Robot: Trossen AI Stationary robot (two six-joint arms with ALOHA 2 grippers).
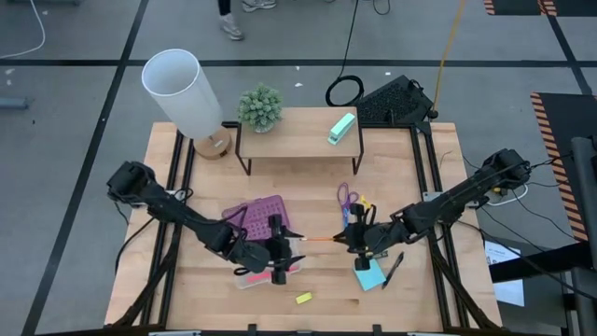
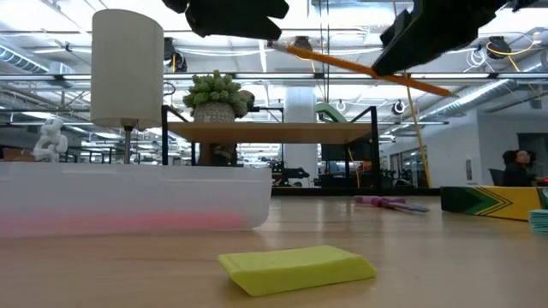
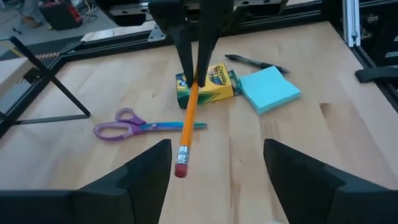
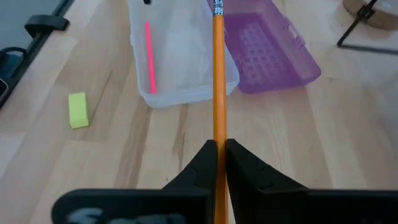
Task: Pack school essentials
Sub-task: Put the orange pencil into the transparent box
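High view: right gripper (image 1: 355, 242) clamps orange pencil (image 1: 322, 240) pointing toward partly open left gripper (image 1: 277, 245).

The clear case (image 4: 186, 56) lies just under the left gripper (image 1: 280, 250), its purple lid (image 1: 254, 213) open flat on the far side. Well beyond both grippers a wooden riser (image 1: 298, 140) carries a potted plant (image 1: 260, 107) and, straight out past the right gripper (image 1: 354, 241), a mint-green block (image 1: 342, 128). A white lamp (image 1: 182, 93) stands beside the riser's plant end.
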